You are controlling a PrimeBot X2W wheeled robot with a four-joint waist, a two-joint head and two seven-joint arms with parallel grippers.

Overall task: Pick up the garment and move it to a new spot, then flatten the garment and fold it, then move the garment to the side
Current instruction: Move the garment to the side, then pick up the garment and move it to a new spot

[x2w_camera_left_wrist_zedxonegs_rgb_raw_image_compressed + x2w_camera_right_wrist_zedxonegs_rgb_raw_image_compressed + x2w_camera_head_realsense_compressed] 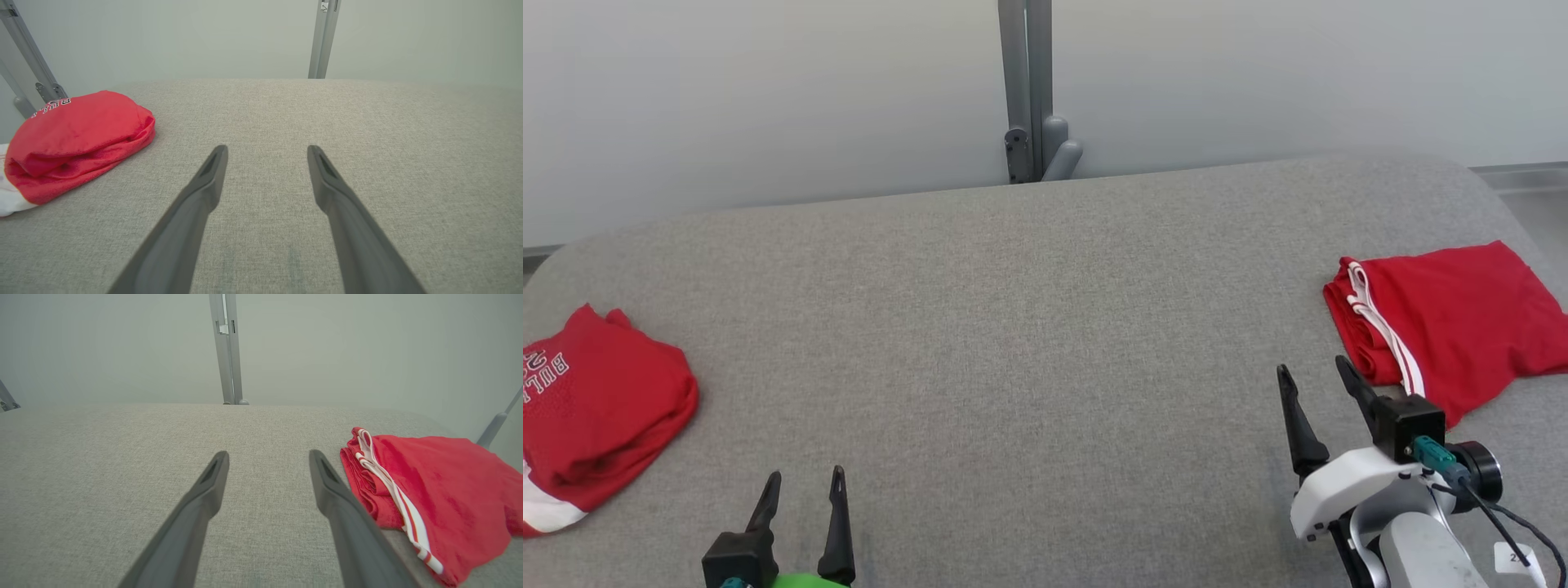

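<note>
A grey cloth-covered table spreads before us, with a pale wall and a grey post behind it, and the broad middle of the cloth lies bare. Two red pieces lie well apart at its sides. At the far left is a lettered red garment with a white band, doubled over into a soft, rounded bundle. At the far right is a striped red garment, lying flatter with its white-striped edge turned toward the centre. Our left gripper hovers over bare cloth near the front edge, fingers spread wide and holding nothing, well clear of the lettered piece. Our right gripper is likewise spread and empty, just beside the near corner of the striped piece; in the right wrist view its outer finger runs alongside the fabric's edge, and we cannot tell whether they touch. We judge that we stand between steps: nothing is in hand and both pieces sit at the sides, so either one is already set aside or the pick-up is not yet begun. If the pick-up comes next, it calls for choosing one piece and lowering open fingers onto a raised fold. We would then pinch enough layers that the cloth lifts whole, and carry it to the bare middle where there is room to spread it.
</note>
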